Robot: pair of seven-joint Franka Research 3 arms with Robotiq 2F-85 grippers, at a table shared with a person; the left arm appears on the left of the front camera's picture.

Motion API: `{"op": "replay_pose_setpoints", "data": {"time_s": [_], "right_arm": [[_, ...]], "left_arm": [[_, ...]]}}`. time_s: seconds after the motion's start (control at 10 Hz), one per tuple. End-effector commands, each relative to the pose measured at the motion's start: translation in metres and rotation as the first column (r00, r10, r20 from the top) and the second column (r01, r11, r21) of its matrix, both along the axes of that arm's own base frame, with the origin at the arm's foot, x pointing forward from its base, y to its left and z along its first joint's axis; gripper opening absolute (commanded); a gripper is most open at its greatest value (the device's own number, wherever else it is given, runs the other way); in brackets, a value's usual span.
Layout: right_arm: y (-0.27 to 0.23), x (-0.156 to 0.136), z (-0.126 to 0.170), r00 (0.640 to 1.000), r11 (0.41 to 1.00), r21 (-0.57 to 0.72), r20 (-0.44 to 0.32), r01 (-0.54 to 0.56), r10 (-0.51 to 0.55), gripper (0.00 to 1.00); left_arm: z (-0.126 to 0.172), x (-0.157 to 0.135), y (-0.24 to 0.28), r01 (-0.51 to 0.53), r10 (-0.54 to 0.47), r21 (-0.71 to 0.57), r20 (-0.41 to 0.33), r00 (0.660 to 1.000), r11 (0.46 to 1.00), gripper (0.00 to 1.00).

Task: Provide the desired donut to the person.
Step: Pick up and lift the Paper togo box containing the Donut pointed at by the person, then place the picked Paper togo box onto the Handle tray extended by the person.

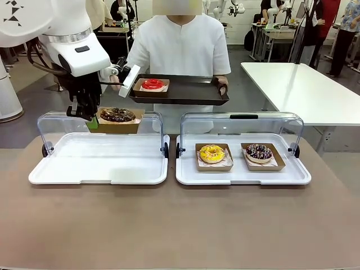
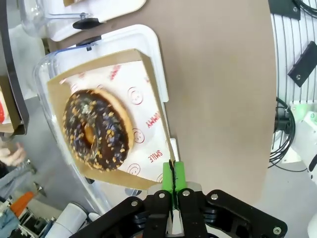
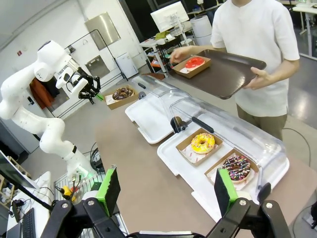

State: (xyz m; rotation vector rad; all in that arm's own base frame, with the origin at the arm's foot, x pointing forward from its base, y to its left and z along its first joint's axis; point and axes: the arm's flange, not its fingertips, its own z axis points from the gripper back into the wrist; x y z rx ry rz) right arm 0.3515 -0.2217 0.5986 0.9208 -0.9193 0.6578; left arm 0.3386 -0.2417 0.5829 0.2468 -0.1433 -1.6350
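the brown surface (image 1: 180, 225) fills the lower half of the front frame, and the person (image 1: 179, 50) in a white short-sleeved shirt stands at its far side, upper centre, holding a dark tray (image 1: 185, 93) level with one hand. on the tray's left part sits a red-glazed donut (image 1: 152, 84) in a brown card box. on the surface lie two white display trays with clear hinged lids thrown back: the left display tray (image 1: 98, 163) at lower left has a bare floor, and the right display tray (image 1: 243, 166) holds a yellow donut (image 1: 212, 153) and, just beside it to the right, a sprinkled chocolate donut (image 1: 259, 152), each in its own card box. the left arm comes in from the upper left of the front frame, and the left gripper (image 2: 173, 181) has its jaws clenched on the edge of a card box (image 1: 117, 125) carrying a chocolate donut with nut crumbs (image 1: 117, 115); the box hangs in the air above the back rim of the left display tray, below and left of the person's tray. in the left wrist frame the green pads (image 2: 179, 176) pinch the box's edge at bottom centre. the right gripper (image 3: 166, 191) sits at the bottom of its own frame, jaws released and spread wide with nothing between them, over the near part of the surface.
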Motion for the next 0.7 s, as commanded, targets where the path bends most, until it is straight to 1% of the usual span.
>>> {"op": "replay_pose_setpoints", "data": {"time_s": [0.0,0.6], "right_arm": [[0.0012,0.0004,0.0010,1.000,1.000,0.005,0.004,0.000,0.000,1.00],[0.0012,0.0004,0.0010,1.000,1.000,0.005,0.004,0.000,0.000,1.00]], "left_arm": [[0.0058,-0.0037,-0.0029,0.004,-0.004,-0.025,-0.013,1.000,1.000,0.00],[0.0058,-0.0037,-0.0029,0.004,-0.004,-0.025,-0.013,1.000,1.000,0.00]]}}
